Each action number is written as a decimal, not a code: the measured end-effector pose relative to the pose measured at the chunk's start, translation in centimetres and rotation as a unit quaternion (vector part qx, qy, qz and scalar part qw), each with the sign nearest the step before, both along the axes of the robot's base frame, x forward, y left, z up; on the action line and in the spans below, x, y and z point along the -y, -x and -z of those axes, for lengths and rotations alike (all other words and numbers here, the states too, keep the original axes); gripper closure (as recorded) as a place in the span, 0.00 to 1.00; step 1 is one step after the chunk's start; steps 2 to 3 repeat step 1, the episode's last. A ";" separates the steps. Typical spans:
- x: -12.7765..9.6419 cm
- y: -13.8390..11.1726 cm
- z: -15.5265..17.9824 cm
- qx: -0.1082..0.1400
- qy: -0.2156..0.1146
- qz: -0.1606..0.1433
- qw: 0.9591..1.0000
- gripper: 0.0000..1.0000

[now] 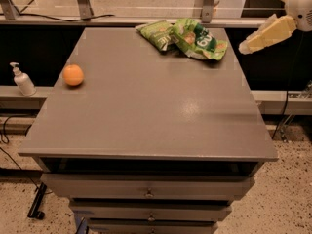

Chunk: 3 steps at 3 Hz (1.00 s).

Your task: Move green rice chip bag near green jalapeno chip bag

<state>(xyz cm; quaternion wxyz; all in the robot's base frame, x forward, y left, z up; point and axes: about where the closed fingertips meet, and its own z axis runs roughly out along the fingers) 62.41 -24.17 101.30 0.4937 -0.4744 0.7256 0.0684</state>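
Observation:
The green rice chip bag (201, 39), lime-green with a dark green patch, lies at the far edge of the grey table (146, 111), right of centre. The olive-green jalapeno chip bag (156, 33) lies just to its left, and the two bags touch. My gripper (245, 46) hangs in the air off the table's right edge, to the right of the rice chip bag and apart from it. It holds nothing.
An orange (73, 75) sits near the table's left edge. A white pump bottle (22, 80) stands on a ledge left of the table. Drawers (148, 191) are below the front edge. A railing runs behind the table.

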 end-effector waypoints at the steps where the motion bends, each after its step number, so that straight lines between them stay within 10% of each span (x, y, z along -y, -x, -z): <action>1: 0.0 0.0 0.1 0.000 0.002 0.000 1.000 0.00; 3: 0.0 0.0 0.1 0.000 0.002 0.000 1.000 0.00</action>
